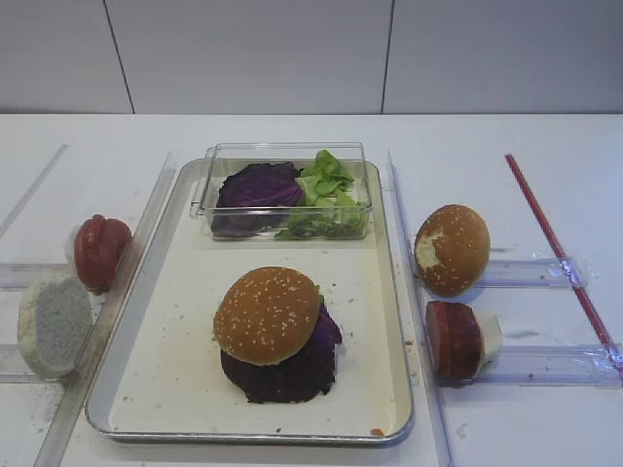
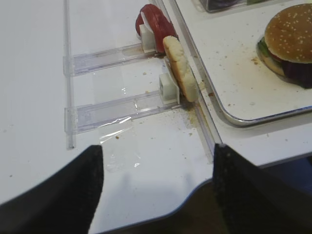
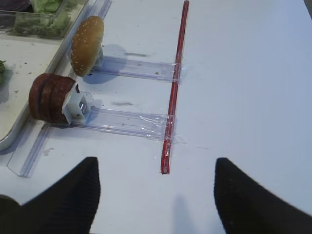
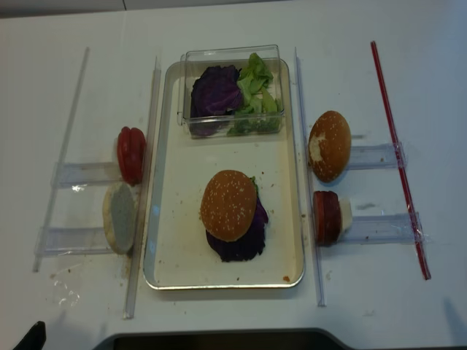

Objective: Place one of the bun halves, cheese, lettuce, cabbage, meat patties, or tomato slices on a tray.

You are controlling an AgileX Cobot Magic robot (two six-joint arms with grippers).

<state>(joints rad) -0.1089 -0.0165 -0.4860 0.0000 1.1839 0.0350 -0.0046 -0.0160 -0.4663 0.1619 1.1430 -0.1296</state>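
On the silver tray a sesame-seeded bun half tops a stack with purple cabbage beneath it. Lettuce and more cabbage fill a clear box at the tray's far end. Tomato slices stand left of the tray and meat patties right of it. No cheese shows. My right gripper hangs open over bare table, near the end of a red strip. The left gripper is open and empty at the table's front edge, left of the tray's corner.
A pale floury bun half stands in a clear holder left of the tray. To the tray's right a brown bun with a white torn patch stands on its own holder. Clear plastic rails run along both long sides of the tray.
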